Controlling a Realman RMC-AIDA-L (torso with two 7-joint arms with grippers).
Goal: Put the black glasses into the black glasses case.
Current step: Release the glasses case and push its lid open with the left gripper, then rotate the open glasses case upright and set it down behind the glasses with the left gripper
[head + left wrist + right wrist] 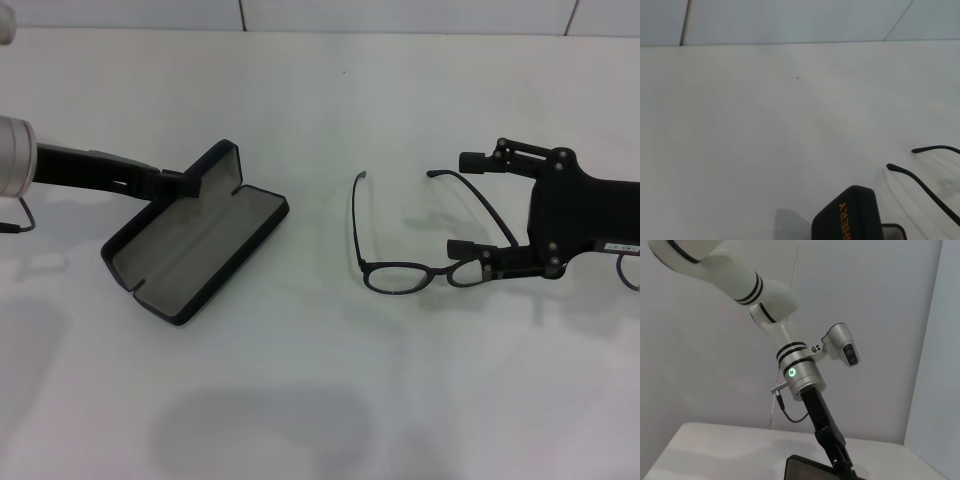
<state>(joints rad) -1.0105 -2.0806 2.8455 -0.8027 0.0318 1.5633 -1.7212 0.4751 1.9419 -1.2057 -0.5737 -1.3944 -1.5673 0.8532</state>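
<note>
My left gripper (190, 180) is at the raised lid of the black glasses case (195, 245), fingers closing on the lid edge, and the case sits open on the white table (320, 400) with its grey lining up. The left wrist view shows the lid corner with orange SHERY lettering.

The black glasses (420, 235) lie on the table well apart from the case, toward my right, lenses facing me, temples unfolded and pointing away. My right gripper (475, 205) is wide open, fingers straddling the right side of the frame; the near finger hovers well above the right lens rim, the far one sits by the temple tip. No grasp yet.

Step in hand, I judge: left gripper grasping the case. Next I need to finish closing the left gripper on the case, then grasp the glasses and lay them into the lining. Unfolded temples may overhang.
</note>
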